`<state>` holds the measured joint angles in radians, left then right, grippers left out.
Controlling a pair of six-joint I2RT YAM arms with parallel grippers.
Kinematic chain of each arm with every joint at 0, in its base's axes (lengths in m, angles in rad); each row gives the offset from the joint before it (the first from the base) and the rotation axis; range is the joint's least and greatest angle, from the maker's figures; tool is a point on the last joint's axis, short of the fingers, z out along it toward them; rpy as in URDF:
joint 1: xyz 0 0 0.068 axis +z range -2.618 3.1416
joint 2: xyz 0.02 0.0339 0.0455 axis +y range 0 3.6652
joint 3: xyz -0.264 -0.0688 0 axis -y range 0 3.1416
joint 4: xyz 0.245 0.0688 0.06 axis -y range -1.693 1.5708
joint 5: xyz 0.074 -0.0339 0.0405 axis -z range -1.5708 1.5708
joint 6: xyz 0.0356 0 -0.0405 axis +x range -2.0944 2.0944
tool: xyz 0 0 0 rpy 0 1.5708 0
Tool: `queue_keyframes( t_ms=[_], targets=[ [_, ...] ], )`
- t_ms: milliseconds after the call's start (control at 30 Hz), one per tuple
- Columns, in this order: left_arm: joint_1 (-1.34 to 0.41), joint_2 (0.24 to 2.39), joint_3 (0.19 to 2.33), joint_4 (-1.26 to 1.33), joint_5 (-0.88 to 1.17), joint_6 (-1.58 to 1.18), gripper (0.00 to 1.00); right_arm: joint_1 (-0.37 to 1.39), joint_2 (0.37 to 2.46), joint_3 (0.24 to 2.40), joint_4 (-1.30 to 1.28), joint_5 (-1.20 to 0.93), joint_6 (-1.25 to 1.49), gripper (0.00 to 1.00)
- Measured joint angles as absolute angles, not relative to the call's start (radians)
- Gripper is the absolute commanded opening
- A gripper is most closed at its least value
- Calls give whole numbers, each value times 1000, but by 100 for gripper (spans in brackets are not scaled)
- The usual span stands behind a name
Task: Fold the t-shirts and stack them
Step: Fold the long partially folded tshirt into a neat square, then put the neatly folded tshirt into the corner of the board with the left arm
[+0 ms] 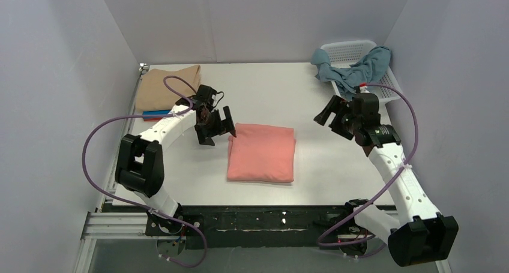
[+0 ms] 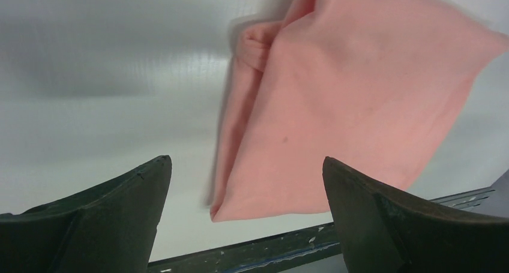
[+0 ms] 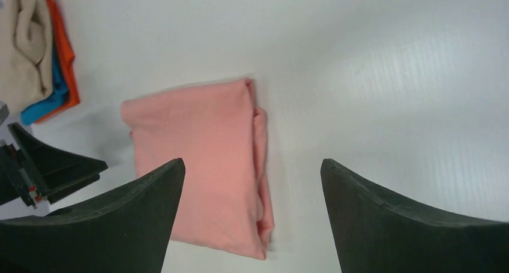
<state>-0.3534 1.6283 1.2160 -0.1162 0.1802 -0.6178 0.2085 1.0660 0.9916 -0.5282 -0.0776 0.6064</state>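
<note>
A folded salmon pink t-shirt [image 1: 262, 152] lies flat at the table's middle; it also shows in the left wrist view [image 2: 354, 99] and the right wrist view [image 3: 198, 159]. At the back left is a stack: a beige tan t-shirt [image 1: 168, 87] on top of a bright blue one [image 1: 157, 113] and an orange one [image 1: 153, 117], also seen in the right wrist view [image 3: 27, 51]. A dusty grey-blue t-shirt [image 1: 354, 72] hangs over the basket. My left gripper [image 1: 217, 128] is open and empty, just left of the pink shirt. My right gripper [image 1: 336, 118] is open and empty, to the shirt's right.
A white lattice basket [image 1: 347, 48] stands at the back right corner. Grey walls close in the table on three sides. The table's dark front rail [image 1: 270, 216] runs along the near edge.
</note>
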Motion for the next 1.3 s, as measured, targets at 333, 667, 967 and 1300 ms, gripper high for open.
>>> queue_keyframes(
  t_ms=[333,667,967,1300],
  targets=[
    [-375,1770,1163,-39,217,-648,98,190,854,795,-554,92,676,92],
    [-590,1791,1139,-2,-10,-687,70,183,892,761,-549,106,651,90],
    [-637,1964,1359,-123,-20,-713,0,173,976,736,-508,43,593,86],
    [-649,2104,1605,-314,-359,-610,0,163,987,736,-490,15,532,86]
  ],
)
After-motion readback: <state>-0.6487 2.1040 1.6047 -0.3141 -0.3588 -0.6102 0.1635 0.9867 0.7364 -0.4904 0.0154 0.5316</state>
